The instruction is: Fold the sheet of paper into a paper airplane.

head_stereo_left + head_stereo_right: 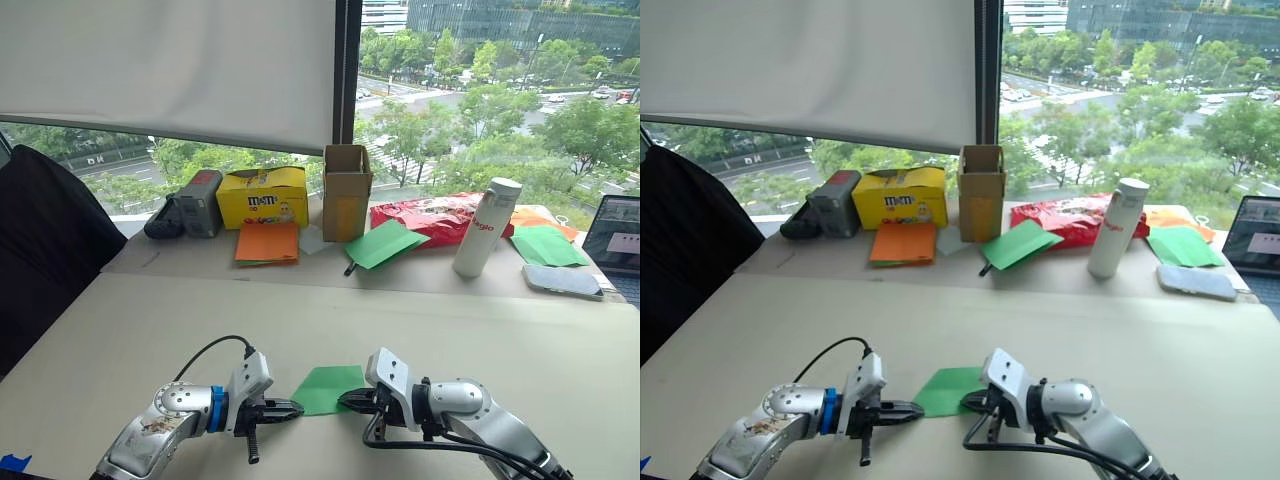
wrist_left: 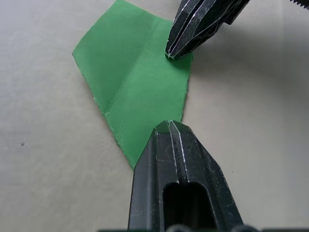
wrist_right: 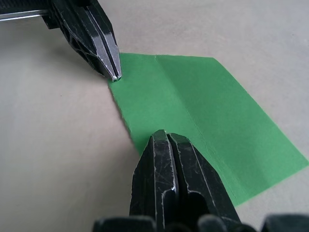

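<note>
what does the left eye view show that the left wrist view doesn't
Left eye view alone: the window ledge clutter, with a yellow box, a cardboard box, a white bottle, orange paper sheets and a laptop.

Left wrist view alone: the crease line running across the paper, and both tools' fingertips pressed together.

Both: the sheet of paper flat on the table, the left tool and right tool at opposite edges.

Along the window ledge beyond the beige worktop (image 1: pixel 120 340): grey device (image 1: pixel 200 203), yellow candy box (image 1: pixel 263 195), orange paper sheets (image 1: pixel 267 242), upright brown cardboard box (image 1: pixel 346 191), red snack bag (image 1: pixel 430 217), white bottle (image 1: pixel 485 228), spare green papers (image 1: pixel 383 243), laptop (image 1: pixel 615 233) at far right.
</note>
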